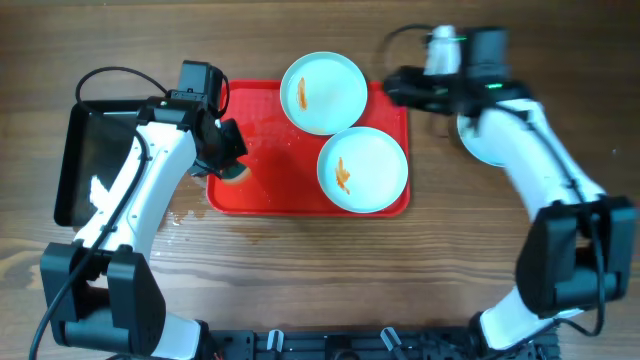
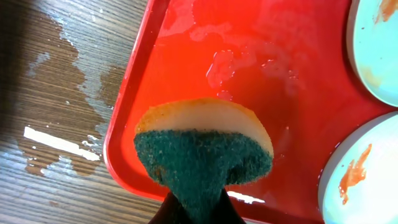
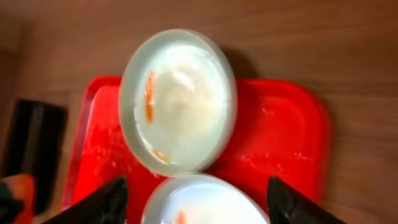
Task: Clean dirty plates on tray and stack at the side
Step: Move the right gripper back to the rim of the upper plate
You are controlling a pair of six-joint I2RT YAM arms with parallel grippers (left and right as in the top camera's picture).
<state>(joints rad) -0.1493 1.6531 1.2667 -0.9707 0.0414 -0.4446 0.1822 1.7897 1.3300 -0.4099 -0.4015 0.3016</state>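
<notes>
The large red rectangular plastic tray (image 1: 260, 190) lies mid-tabletop (image 1: 330, 270); its left half is bare and wet. Two round pale mint-white plates fill its right half. The far plate (image 1: 323, 93) overhangs the tray's far rim, and the near plate (image 1: 362, 170) reaches close to the near rim and the right-hand corner. Their edges meet, but whether one rides on the other I cannot tell. Each carries an orange smear. A third plate (image 1: 472, 145) sits on the wood just right of the tray, largely hidden under the right arm.

The left pincer (image 2: 196, 208) is clamped on a green-and-yellow sponge (image 2: 205, 146), just inside the tray's left rim near the front corner. Wet patches (image 2: 56, 81) mark the wood outside that rim. A smaller black glossy rectangular tray (image 1: 100, 160) lies further left, beside the left arm. The right pincer (image 1: 405, 88) has its fingers spread wide and holds nothing, over the tray's far right corner beside the far plate. Bare wood runs along the tray's near side.
</notes>
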